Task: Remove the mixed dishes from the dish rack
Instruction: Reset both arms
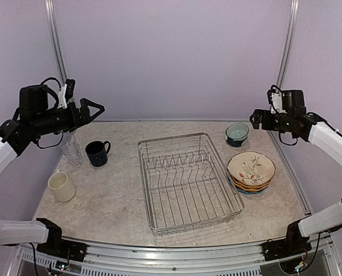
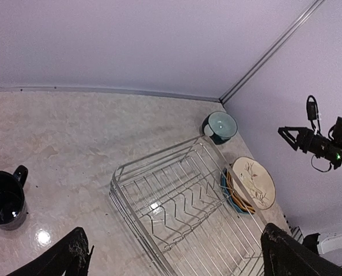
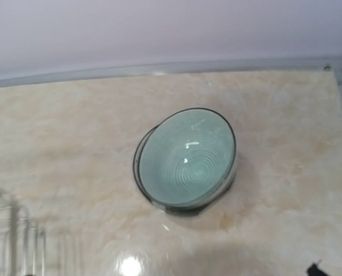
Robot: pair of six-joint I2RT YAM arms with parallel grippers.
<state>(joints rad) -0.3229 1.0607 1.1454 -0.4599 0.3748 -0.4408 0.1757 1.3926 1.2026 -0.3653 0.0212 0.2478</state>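
The dish rack (image 1: pixel 185 181) stands mid-table, a silver wire basket with nothing in it. Right of it a cream floral plate tops a stack of plates (image 1: pixel 251 171). Two nested small teal bowls rest on the table behind them. On the left are the navy mug (image 1: pixel 97 153), the cream mug (image 1: pixel 61 186) and clear glass tumblers (image 1: pixel 71 149). My left gripper (image 1: pixel 99 109) hangs open and empty, high above the tumblers. My right gripper (image 1: pixel 254 119) is open and empty, just right of and above the teal bowls (image 3: pixel 187 158).
The left wrist view looks down on the rack (image 2: pixel 182 201), the navy mug (image 2: pixel 4 198), the bowls (image 2: pixel 220 126) and the plates (image 2: pixel 251 183). A lilac back wall and two metal corner posts close off the table. A rack corner (image 3: pixel 10 241) shows in the right wrist view.
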